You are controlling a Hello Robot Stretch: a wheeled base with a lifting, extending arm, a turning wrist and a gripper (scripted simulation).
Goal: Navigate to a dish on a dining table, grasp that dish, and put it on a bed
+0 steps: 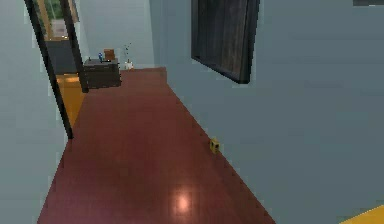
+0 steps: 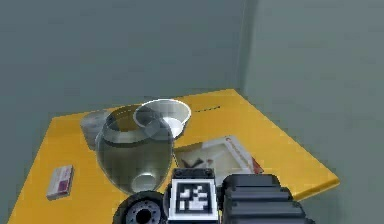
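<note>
In the arm side view a clear glass dish (image 2: 128,158) shows against the yellow worktop (image 2: 285,150), nearer than a white bowl (image 2: 168,115) and just beyond the tool (image 2: 142,210); whether the tool grasps anything cannot be told.

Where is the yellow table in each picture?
Forward view: the yellow table is a thin sliver in the bottom right corner.
Arm side view: it spreads across the middle and lower part.
Shared landmark: the grey-blue wall beside the table.
</note>
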